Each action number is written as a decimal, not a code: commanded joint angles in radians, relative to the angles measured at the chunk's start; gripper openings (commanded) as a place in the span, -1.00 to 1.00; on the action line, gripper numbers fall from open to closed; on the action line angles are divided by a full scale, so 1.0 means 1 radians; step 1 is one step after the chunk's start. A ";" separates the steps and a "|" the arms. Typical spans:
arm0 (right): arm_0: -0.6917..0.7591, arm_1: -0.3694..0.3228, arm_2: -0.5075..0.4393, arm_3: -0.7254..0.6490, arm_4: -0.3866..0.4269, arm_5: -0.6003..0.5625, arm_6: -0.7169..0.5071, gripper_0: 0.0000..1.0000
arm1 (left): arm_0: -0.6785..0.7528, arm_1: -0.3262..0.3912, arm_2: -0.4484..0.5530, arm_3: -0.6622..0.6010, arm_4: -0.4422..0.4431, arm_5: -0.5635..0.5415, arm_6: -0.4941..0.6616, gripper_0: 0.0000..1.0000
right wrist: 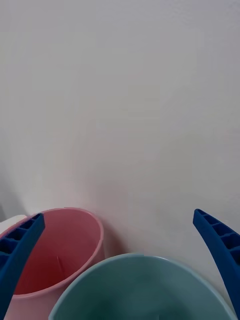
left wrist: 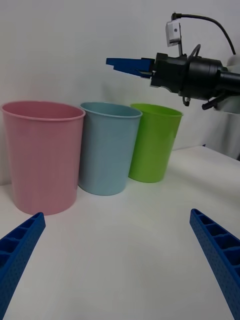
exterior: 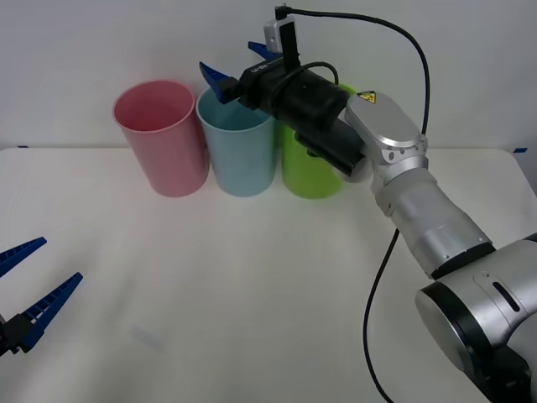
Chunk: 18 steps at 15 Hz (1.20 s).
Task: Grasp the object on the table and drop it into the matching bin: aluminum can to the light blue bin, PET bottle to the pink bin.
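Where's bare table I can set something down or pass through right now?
The white table is bare in front of the bins, from the left tool, open at the near left edge, across to the right arm. Crowded: the back row, where the pink bin, light blue bin and lime green bin stand close together, with the right tool open above the light blue bin.

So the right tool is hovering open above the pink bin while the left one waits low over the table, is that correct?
Not quite: the right tool hovers open above the light blue bin, not the pink bin; the front view and the right wrist view show this. The left tool does wait open, low over the table.
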 commanded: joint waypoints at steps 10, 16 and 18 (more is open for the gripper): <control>0.289 -0.207 0.002 -0.346 -0.046 -0.183 -0.021 1.00 | 0.000 0.000 0.000 0.000 0.000 0.000 0.000 1.00; 0.555 -0.384 0.003 -0.649 -0.124 -0.205 -0.030 1.00 | 0.000 0.000 0.000 0.000 0.000 0.000 0.000 1.00; 0.653 -0.456 0.002 -0.743 -0.169 -0.205 -0.022 1.00 | 0.000 0.000 0.000 0.000 0.000 0.000 0.000 1.00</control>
